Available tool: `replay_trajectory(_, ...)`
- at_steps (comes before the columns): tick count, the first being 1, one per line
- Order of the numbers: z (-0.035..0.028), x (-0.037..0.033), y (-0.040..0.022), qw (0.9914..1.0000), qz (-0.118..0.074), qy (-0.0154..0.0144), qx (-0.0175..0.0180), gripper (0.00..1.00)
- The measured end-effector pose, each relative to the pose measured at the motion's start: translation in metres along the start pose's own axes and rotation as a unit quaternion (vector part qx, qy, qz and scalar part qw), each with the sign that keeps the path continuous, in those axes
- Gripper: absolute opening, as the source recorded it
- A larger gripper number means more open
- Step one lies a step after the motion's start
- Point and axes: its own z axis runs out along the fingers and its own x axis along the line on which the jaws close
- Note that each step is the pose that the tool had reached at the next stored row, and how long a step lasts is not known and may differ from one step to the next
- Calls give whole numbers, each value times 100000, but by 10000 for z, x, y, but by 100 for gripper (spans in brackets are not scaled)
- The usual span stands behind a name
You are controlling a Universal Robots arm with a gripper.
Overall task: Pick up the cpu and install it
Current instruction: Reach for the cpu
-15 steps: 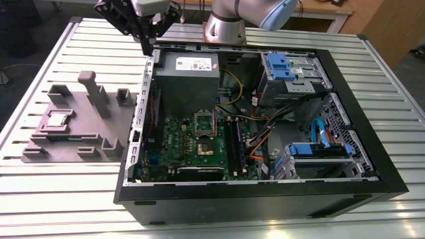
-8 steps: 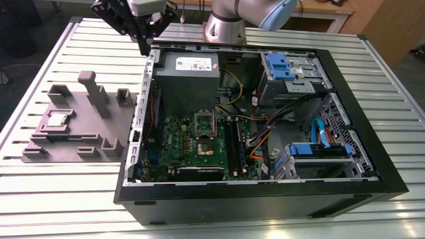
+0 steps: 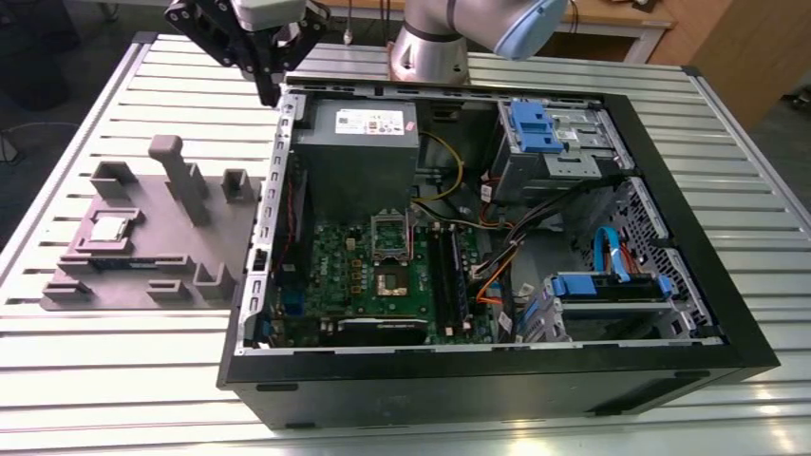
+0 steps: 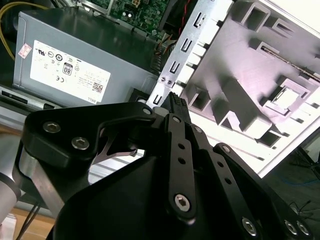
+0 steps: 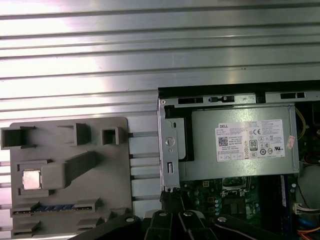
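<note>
Exterior view: cpu [image 3: 110,228] in grey tray [image 3: 171,249] pocket; claw [image 3: 269,93] closed, empty, beside case [image 3: 481,380] corner.

We see a silver-grey arm [image 3: 428,52] with a pale blue joint cap [image 3: 526,28]; black hand [image 4: 175,104] of linked bars [image 4: 178,150], silver hex screws [image 4: 182,201]
</note>
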Motion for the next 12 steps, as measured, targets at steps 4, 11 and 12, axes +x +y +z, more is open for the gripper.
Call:
replay_trajectory(4, 1, 26, -2, 100000, 1, -1, -5, 10)
replay_trajectory(11, 1, 58, -4, 100000, 3, 3, 0, 10)
replay_trajectory(12, 1, 62, -5, 100000, 3, 3, 3, 10)
